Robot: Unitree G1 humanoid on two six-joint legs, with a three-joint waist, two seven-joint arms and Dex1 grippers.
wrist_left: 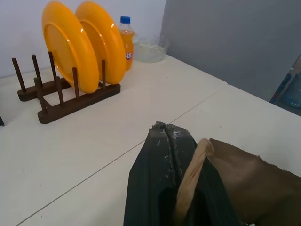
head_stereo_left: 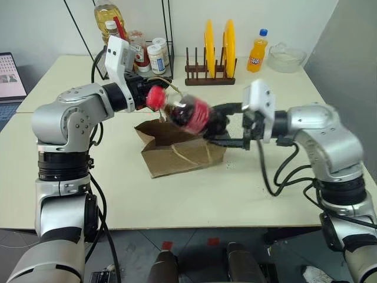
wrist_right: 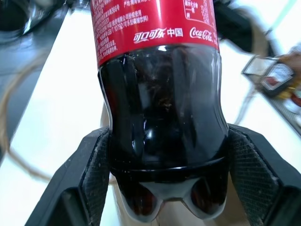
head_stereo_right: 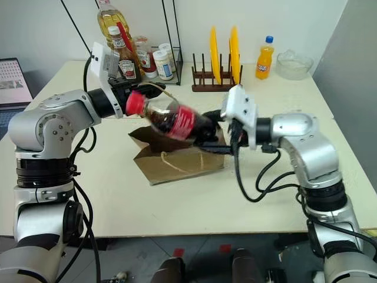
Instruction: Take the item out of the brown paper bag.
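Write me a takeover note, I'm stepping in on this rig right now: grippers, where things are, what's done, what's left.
Right gripper: shut on the bottle, gripping its base, bottle tilted in the air above the bag.
Left gripper: shut on the bag's handle.
Bag lies on the table, mouth open.
Done: bottle looks clear of the bag.
Left: probably set the bottle on the table and let go of the handle.

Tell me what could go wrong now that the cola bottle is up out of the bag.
The right gripper pinches only the bottom end of the cola bottle, held tilted, so it could slip. The left gripper is shut on the bag's cord handle, so moving that arm may drag the brown paper bag.
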